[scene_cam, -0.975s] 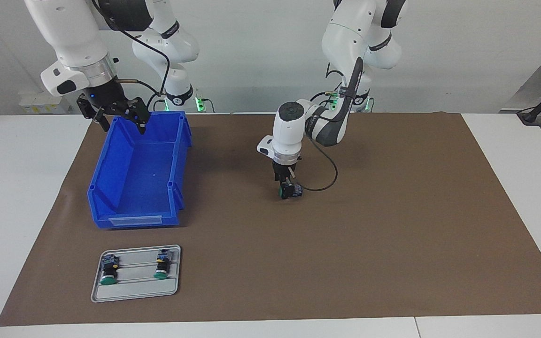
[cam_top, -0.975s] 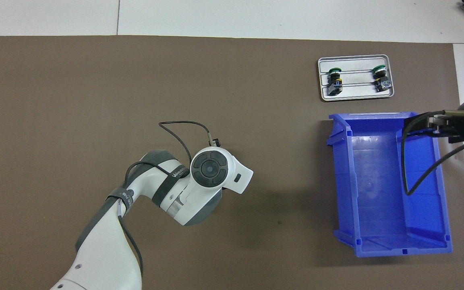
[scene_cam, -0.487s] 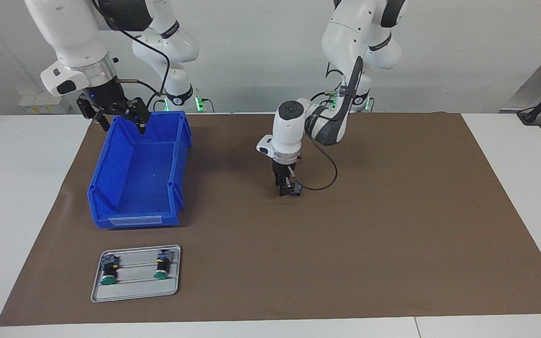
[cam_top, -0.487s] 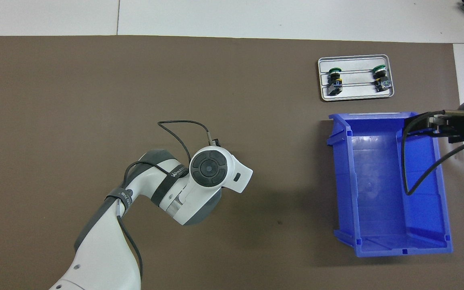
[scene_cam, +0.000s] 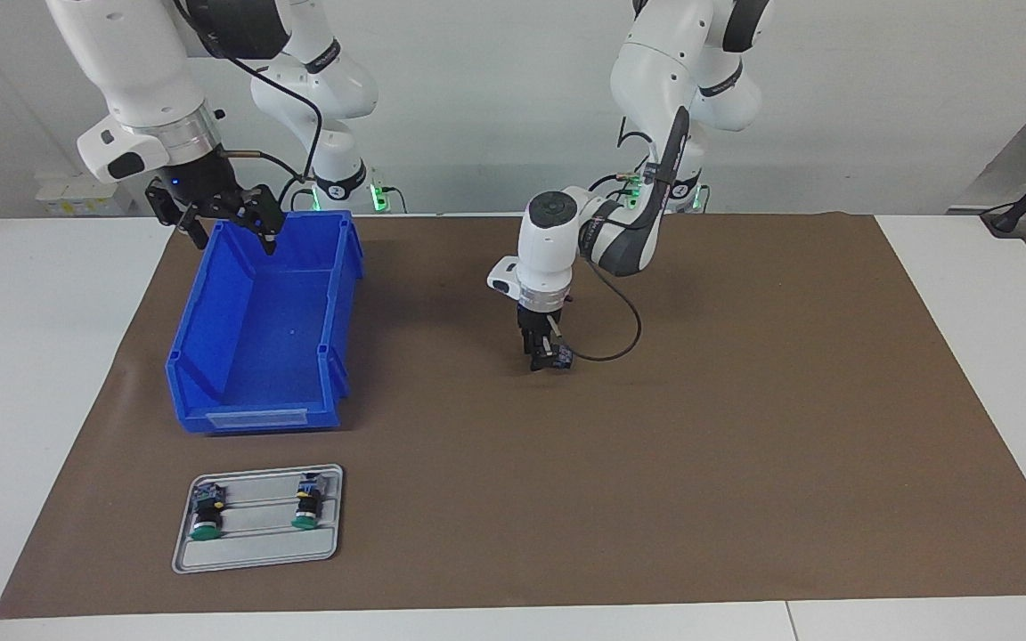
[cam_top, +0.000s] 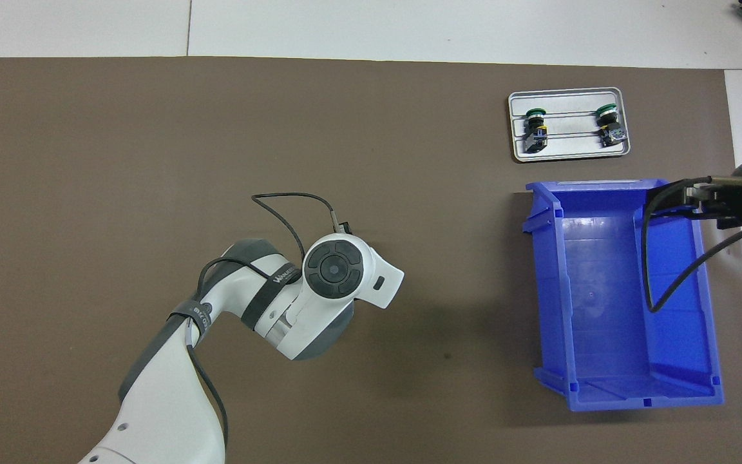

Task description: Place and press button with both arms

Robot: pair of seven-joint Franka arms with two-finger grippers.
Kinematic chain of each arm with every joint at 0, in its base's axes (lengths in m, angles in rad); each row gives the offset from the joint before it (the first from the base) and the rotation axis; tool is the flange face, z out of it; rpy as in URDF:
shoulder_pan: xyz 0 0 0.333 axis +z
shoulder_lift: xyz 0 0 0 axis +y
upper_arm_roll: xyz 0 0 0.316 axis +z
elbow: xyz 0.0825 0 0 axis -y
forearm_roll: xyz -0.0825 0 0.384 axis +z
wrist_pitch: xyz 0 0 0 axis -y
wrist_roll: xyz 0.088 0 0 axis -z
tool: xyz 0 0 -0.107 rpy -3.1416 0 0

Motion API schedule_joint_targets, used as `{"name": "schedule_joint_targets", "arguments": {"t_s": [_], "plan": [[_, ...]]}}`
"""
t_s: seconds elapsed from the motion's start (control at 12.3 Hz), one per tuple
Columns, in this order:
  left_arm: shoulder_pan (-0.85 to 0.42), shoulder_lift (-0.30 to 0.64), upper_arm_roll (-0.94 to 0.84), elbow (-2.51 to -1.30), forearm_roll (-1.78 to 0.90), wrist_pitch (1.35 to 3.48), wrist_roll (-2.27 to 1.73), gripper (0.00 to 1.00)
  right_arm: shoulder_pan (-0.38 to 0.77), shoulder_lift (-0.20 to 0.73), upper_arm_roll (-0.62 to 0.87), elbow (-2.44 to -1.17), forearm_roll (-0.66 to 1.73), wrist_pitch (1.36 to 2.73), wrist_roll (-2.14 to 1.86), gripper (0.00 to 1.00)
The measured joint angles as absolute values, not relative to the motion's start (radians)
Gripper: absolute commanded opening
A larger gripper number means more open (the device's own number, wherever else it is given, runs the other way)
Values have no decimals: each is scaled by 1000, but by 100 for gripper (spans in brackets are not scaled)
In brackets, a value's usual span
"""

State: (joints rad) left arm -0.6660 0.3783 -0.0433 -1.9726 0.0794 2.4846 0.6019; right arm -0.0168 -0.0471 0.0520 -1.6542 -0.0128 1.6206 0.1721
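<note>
- L gripper was down at mat mid-table, fingers pinching the button, blue end poking out toward L arm's side.
- R gripper hung over blue bin edge nearest robots, fingers spread, nothing in them, waiting.
- Grey tray w/ 2 spare switches sat farther from robots than bin.

You saw the button low at the brown mat's middle, clamped between the left gripper's fingertips; only its dark body and blue rear end showed. The left arm bent down over it, while the right arm waited above the blue bin's rim.
</note>
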Motion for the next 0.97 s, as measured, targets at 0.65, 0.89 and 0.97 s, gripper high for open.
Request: {"name": "schedule_joint_targets", "arguments": {"t_s": [0.65,0.89,0.97], "plan": [[-593,377,-25,-1909,54,2482,543,6,-17,-47,52,-1654,-13,1621,172,100],[-522,353,-25,-1877,-77,2472,541,0,-17,-47,52,-1654,-13,1621,172,100],[-493,335,-26,-1865,-125,2441,544,0,-17,-47,52,-1654,-13,1621,172,100]]}}
